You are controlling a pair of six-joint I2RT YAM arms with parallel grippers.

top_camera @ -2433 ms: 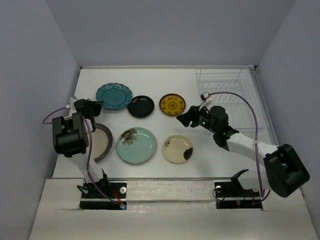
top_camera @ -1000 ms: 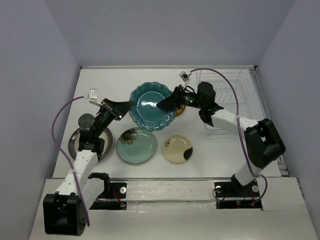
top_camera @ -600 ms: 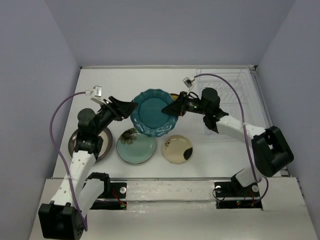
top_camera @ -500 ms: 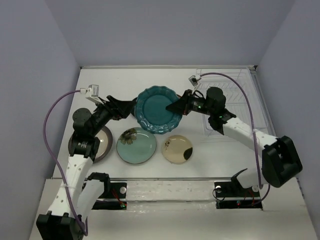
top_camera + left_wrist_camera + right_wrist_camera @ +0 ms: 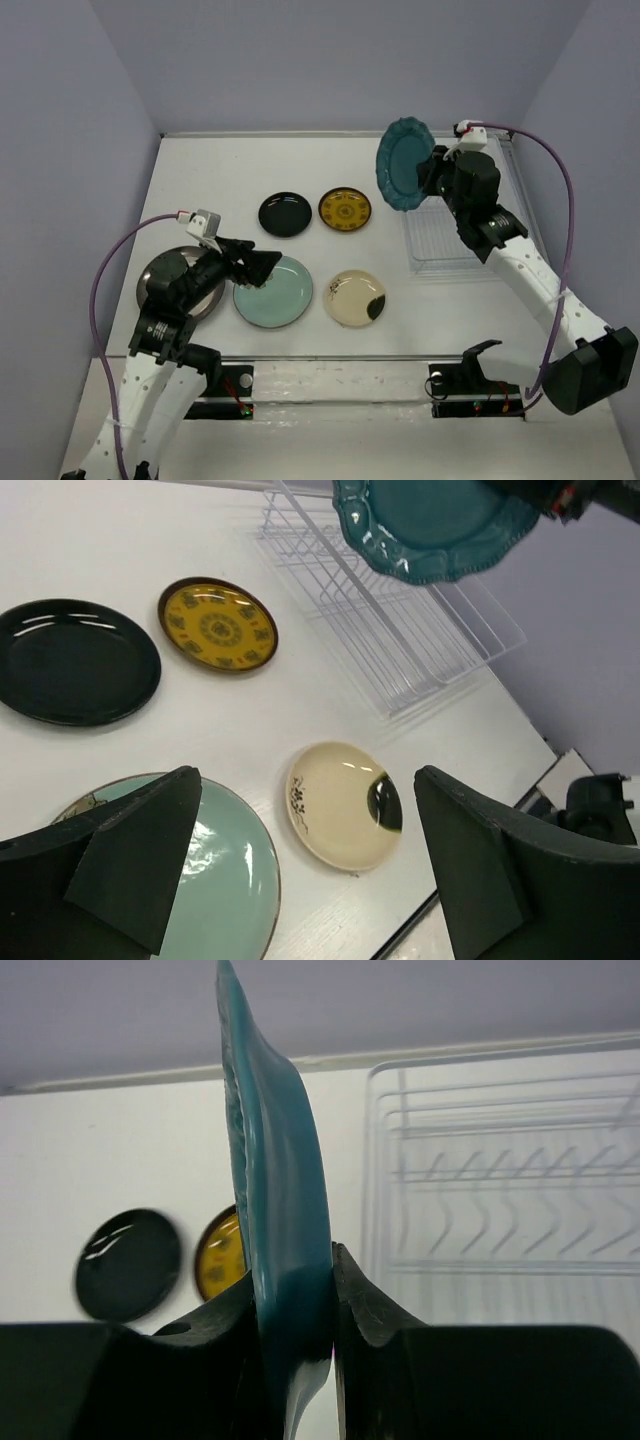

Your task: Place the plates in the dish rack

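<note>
my left gripper [image 5: 258, 266] hung wide open, holding nothing. 5 plates lay flat on the table [image 5: 200, 170]: grey plate [image 5: 165, 280], pale aqua plate [image 5: 285, 295] under that gripper, black plate [image 5: 284, 214], yellow plate [image 5: 345, 208], cream plate [image 5: 355, 297]. none sat in the dish rack [image 5: 440, 255] yet. my right gripper [image 5: 296, 1305] pinched the teal plate [image 5: 402, 165] by its rim. it stood on edge, shiny and wavy-rimmed, above the rack's left end.
</note>
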